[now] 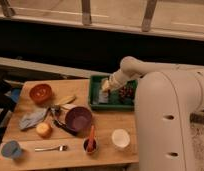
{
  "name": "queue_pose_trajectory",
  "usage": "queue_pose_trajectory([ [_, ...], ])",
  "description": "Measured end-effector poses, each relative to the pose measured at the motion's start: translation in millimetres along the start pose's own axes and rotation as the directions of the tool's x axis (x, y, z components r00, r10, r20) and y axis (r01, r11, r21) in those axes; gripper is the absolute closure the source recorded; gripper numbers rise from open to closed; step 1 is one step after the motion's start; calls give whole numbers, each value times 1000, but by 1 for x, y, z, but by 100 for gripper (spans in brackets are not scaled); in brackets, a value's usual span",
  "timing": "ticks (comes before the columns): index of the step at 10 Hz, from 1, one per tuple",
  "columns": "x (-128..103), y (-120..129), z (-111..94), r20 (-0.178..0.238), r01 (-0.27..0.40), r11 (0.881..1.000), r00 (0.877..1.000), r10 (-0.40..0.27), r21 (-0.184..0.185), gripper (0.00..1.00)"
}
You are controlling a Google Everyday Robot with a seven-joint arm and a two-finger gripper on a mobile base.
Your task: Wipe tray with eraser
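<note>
The tray [115, 106] is sitting at the far right corner of the desk [107, 122]. It is green, shallow and rectangular, with a raised rim and a darker floor. A pale flat patch [102, 98] is lying on the left half of that floor (it may be the eraser, though I cannot tell for sure). A dark reddish cluster [127, 92] is filling the right half.

The hand [106, 86] is reaching down into the tray from the white arm [130, 67], hanging just above the pale patch. It is shut, but whether it is gripping anything cannot be told.

The tray's far rim is running along the desk's back edge, and its right end is disappearing behind the robot's white body [165, 125]. A strip of bare wood is lying to the left of the tray.

Beyond that strip the desk is getting crowded:
- an orange bowl [40, 92]
- a purple bowl [78, 118] near the tray's front left corner
- a blue cloth [32, 119]
- an orange fruit [43, 129]

Along the near edge a blue cup [11, 149], a fork [50, 148], a small cup holding something red [90, 144] and a white cup [120, 138] are standing well apart from one another.
</note>
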Motion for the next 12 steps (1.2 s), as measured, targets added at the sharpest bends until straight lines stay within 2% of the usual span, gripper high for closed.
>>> queue_pose_trajectory([
  [3,8,3,9,-31,-18,1000,999,18,18,100],
  [5,19,-21,0,-33,-53,996,998,55,67,100],
  [7,18,-53,-16,-9,-78,991,997,80,113,100],
  [8,17,-67,-23,0,-83,989,996,84,123,100],
  [10,11,-72,-28,20,-71,989,997,69,128,100],
  [12,-4,-58,-27,42,-41,992,998,37,118,100],
])
